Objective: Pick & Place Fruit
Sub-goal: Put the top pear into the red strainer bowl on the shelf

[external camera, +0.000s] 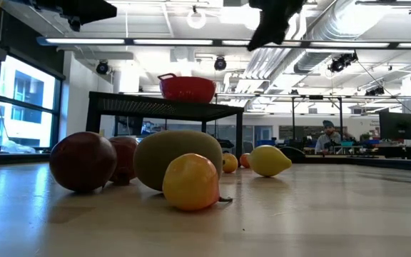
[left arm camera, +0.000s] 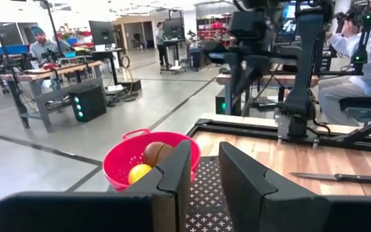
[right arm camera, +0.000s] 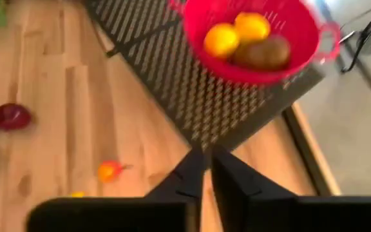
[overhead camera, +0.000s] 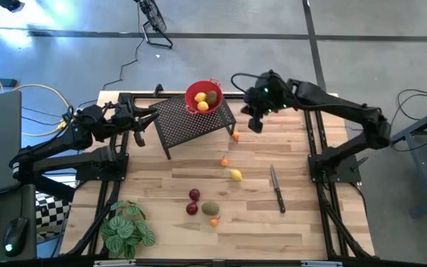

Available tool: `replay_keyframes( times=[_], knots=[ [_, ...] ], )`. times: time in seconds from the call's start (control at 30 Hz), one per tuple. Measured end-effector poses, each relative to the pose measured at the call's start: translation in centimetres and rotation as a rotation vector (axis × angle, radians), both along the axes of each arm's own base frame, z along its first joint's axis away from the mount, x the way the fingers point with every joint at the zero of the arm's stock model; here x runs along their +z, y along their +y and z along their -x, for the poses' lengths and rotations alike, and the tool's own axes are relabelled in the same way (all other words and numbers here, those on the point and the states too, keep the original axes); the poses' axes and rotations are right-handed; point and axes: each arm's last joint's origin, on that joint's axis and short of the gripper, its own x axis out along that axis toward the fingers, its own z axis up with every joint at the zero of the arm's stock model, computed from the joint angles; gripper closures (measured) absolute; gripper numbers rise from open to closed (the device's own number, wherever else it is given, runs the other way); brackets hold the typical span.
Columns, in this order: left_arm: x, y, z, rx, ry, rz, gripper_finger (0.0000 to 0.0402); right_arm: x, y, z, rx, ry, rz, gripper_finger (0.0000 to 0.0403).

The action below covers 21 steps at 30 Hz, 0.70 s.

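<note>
- While the right gripper (right arm camera: 203, 169) hangs above the table near the rack's right end, its fingers (right arm camera: 184, 180) are pressed together with nothing between them.
- From above, that right gripper (overhead camera: 256, 119) sits just right of the black mesh rack (overhead camera: 191, 122), over bare wood.
- At the rack's left end, the left gripper (left arm camera: 205, 174) has its fingers (left arm camera: 176, 177) slightly apart, and they hold nothing.
- Seen from overhead, the left gripper (overhead camera: 145, 117) hangs well above the rack top, pointing toward the red bowl (overhead camera: 202, 95).
- Inside the red bowl on the rack lie three fruits: two yellow-orange pieces (right arm camera: 222, 40) and a brown oval (right arm camera: 263, 54).
- On the table below the rack, a small orange fruit (overhead camera: 236, 136) lies near the rack's corner, and another small orange one (overhead camera: 224, 162) lies farther forward.
- A yellow lemon (overhead camera: 235, 175) lies just beyond that.
- Toward the front, two dark red balls (overhead camera: 193, 195), an olive-green oval (overhead camera: 210, 208) and a tiny orange piece (overhead camera: 214, 221) cluster together.
- A knife (overhead camera: 276, 188) lies right of the lemon, and a leafy plant (overhead camera: 127, 230) sits at the front left corner.
</note>
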Motion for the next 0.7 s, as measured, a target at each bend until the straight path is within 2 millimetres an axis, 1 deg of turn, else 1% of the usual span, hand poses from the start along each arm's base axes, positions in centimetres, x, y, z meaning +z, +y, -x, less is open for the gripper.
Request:
replay_keyframes(
  times=[0.1, 0.27, 0.37, 0.5, 0.6, 0.7],
  knots=[
    [0.0, 0.0, 0.0, 0.001, 0.008, -0.016, 0.0325, -1.6, 1.0, 1.0, -0.027, 0.024, -0.05, 0.0396],
    [0.0, 0.0, 0.0, 0.001, 0.008, -0.016, 0.0325, -6.1, 2.3, 2.7, -0.15, 0.046, -0.079, 0.04],
    [0.0, 0.0, 0.0, 0.002, 0.008, -0.016, 0.0325, -8.9, 2.8, 3.4, -0.187, -0.016, -0.111, 0.0401],
    [0.0, 0.0, 0.0, 0.002, 0.008, -0.015, 0.0325, -12.2, 3.2, 4.2, -0.233, -0.104, -0.159, 0.0401],
    [0.0, 0.0, 0.0, 0.004, 0.008, -0.015, 0.0325, -14.1, 3.5, 4.6, -0.261, -0.12, -0.199, 0.0401],
    [0.0, 0.0, 0.0, 0.005, 0.008, -0.015, 0.0325, -15.4, 3.7, 4.9, -0.269, -0.14, -0.219, 0.0401]
  ],
)
